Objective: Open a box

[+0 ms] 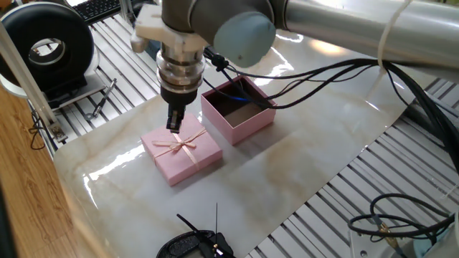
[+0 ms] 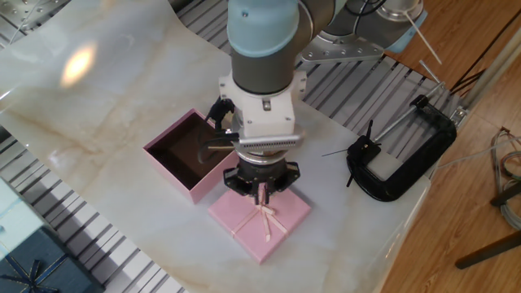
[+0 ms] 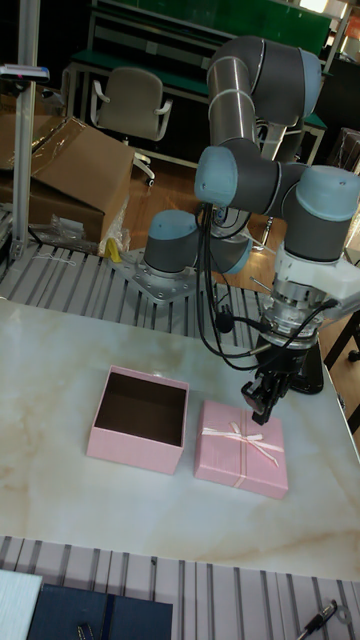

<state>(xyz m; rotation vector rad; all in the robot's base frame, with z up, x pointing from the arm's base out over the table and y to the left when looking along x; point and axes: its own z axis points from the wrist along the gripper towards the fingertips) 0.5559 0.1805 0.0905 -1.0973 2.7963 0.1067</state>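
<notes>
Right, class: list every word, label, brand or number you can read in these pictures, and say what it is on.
No readable text shows in any view.
The lid and open box: plain pink, no print.
The keyboard: keys too small to read.
The arm: no legible marking.

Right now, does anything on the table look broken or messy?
Nothing looks broken or spilled. The pink lid with its bow lies flat on the table beside the open box, not on it, which fits opening it. The pincer hangs just above the bow. A black clamp lies near the table's edge.
</notes>
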